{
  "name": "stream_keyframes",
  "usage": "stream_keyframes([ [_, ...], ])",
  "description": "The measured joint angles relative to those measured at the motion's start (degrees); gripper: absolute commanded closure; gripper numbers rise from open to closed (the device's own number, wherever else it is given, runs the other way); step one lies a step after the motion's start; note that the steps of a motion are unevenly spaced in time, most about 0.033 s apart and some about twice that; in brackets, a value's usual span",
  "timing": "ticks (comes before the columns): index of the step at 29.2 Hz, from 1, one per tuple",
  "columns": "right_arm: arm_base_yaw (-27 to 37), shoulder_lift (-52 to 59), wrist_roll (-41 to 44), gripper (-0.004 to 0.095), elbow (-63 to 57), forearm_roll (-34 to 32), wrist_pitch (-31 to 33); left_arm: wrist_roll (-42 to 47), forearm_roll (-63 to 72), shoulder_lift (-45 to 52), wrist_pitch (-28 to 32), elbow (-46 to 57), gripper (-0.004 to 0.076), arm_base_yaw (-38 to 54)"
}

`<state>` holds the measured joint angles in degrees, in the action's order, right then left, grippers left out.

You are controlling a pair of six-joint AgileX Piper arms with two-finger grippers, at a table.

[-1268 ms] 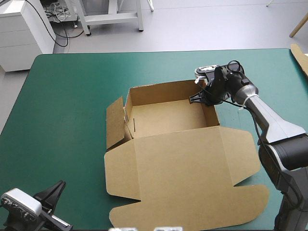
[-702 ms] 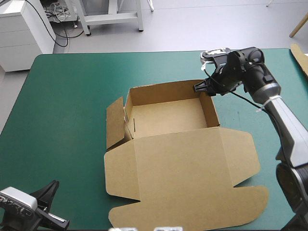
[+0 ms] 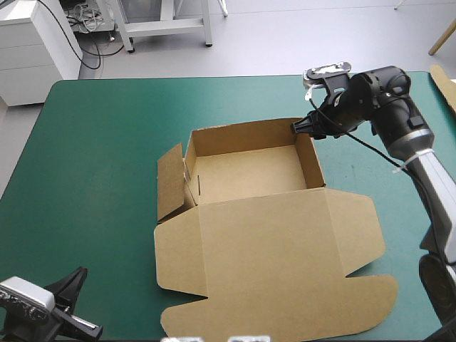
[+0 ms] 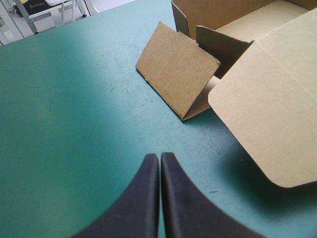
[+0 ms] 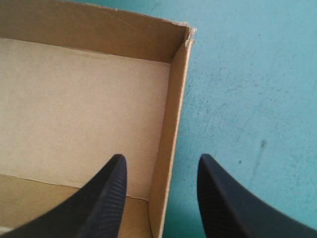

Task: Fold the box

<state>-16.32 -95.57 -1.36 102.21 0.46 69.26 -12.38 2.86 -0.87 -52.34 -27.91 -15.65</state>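
The L arm sits nearest, at the table's [image 3: 92, 142] near-left corner. The left gripper [image 4: 159, 156] has its 2 black fingers pressed together in 1 point, holding nothing, over bare teal-green cover.

Next out is the brown box [image 3: 271, 242], mid-table. Its lid [image 3: 285, 285] lies flat toward the near edge, and the tray [image 3: 246, 174] has its walls up on the far side. 1 side flap [image 4: 176, 69] leans outward at the tray's left end, not tucked. It is ahead of the left gripper and well apart from it (that arm is the nearer 1 to it).

Farthest is the right gripper [image 5: 162, 157], at the tray's far-right corner. Its fingers are part open and straddle the right wall [image 5: 171, 124], 1 finger on the tray side and 1 over the cover outside. That wall runs near-to-far, in line with the gap. The tips hang above the board. Judged from this, a pinch or press on that wall needs little more than a drop straight down. The loose flap looks like the L arm's job.
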Motion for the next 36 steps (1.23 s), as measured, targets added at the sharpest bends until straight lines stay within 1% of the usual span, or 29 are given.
stream_keyframes([
  [3, 0.0, -3.9, 0.8, 0.0487, -2.4, 0.0, -0.4, 0.1, 0.0, 0.0, 0.0, 0.0, 0.0731, 0.0],
  [11, 0.0, -9.8, 1.4, 0.0489, -8.8, 0.0, -1.4, 0.2, 0.0, 0.0, 0.0, 0.0, 0.0731, 0.0],
  [13, 0.0, -11.3, 1.8, 0.0507, -9.2, -0.1, -1.8, 0.2, 0.0, 0.0, 0.0, 0.0, 0.0731, 0.0],
  [15, 0.0, -12.7, 2.1, 0.0562, -9.3, -0.1, -2.4, 0.2, 0.0, 0.0, 0.0, 0.0, 0.0731, 0.0],
  [16, 0.0, -13.1, 2.1, 0.0613, -9.3, -0.1, -2.7, 0.2, 0.0, 0.0, -0.1, 0.0, 0.0731, 0.0],
  [20, 0.0, -13.6, 2.2, 0.0915, -9.3, 0.0, -4.2, 0.2, 0.0, 0.0, -0.2, 0.0, 0.0731, 0.0],
  [26, 0.0, -13.4, 2.8, 0.0929, -8.7, -0.5, -4.4, 0.2, 0.0, 0.0, -0.2, 0.0, 0.0731, 0.0],
  [29, 0.0, -12.4, 2.8, 0.0929, -7.2, -0.5, -2.9, 0.2, 0.0, 0.0, -0.2, 0.0, 0.0731, 0.0],
  [36, 0.0, -3.6, 2.4, 0.0929, -3.7, -3.2, -1.2, 0.2, 0.1, 0.0, -0.2, 0.0, 0.0731, 0.0],
])
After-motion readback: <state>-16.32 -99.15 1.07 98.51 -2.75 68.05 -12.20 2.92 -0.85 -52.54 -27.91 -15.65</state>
